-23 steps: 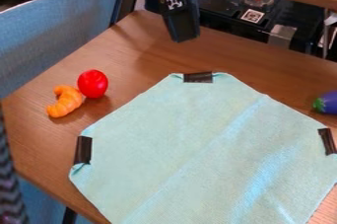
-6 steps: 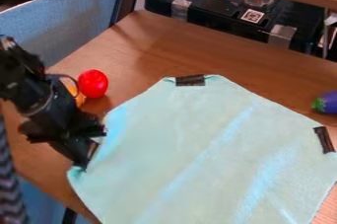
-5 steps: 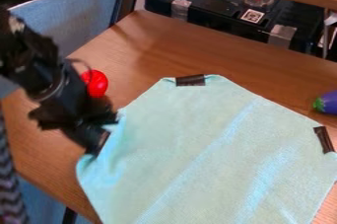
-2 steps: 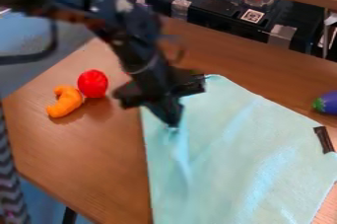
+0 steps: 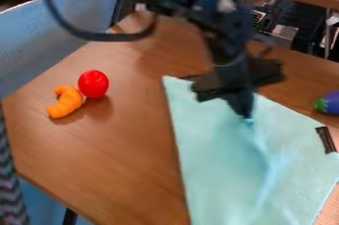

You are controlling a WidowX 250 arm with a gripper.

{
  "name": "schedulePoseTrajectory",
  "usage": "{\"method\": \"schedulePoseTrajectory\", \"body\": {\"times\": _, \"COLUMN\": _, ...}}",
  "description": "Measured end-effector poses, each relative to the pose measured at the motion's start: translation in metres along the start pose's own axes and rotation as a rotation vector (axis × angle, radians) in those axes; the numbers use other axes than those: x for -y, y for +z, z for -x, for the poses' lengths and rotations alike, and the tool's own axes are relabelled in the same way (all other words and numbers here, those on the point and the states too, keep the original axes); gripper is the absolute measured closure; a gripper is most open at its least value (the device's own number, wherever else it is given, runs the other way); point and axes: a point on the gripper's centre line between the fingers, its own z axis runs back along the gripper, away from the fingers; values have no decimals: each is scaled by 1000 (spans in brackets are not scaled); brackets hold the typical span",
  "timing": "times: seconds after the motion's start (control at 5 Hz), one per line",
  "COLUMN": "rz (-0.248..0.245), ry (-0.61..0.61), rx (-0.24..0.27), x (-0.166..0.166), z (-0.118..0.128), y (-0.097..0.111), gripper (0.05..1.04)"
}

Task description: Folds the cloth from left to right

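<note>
Pale turquoise cloth (image 5: 212, 154) lies on the near right of the wooden table (image 5: 119, 154), a gathered part pinched in the black gripper (image 5: 246, 115); the fold is best carried smoothly rightward, held low, and laid flat before the grip loosens.

A black robot arm (image 5: 235, 35) with chunky, segmented joints, blurred, with small pale marks and one whitish patch (image 5: 227, 4). A smooth dark cable (image 5: 99, 36) hangs in a wide loop. The black gripper (image 5: 246, 118) has blocky, angular side pieces (image 5: 270, 73) and narrows downward.
</note>
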Motion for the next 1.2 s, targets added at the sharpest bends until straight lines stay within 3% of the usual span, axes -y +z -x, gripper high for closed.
{"method": "schedulePoseTrajectory", "body": {"times": 0.2, "rz": 16, "ry": 5, "rx": 11, "x": 36, "z": 2, "y": -14, "gripper": 1032}}
{"method": "schedulePoseTrajectory", "body": {"times": 0.6, "rz": 2, "ry": -1, "rx": 24, "x": 82, "z": 11, "y": -42, "gripper": 1009}}
{"method": "schedulePoseTrajectory", "body": {"times": 0.8, "rz": -3, "ry": -21, "rx": -7, "x": 94, "z": 21, "y": -53, "gripper": 866}}
{"method": "schedulePoseTrajectory", "body": {"times": 1.0, "rz": -3, "ry": -65, "rx": -33, "x": 94, "z": 28, "y": -58, "gripper": 597}}
{"method": "schedulePoseTrajectory", "body": {"times": 1.2, "rz": 40, "ry": -184, "rx": -67, "x": 100, "z": 34, "y": -57, "gripper": 289}}
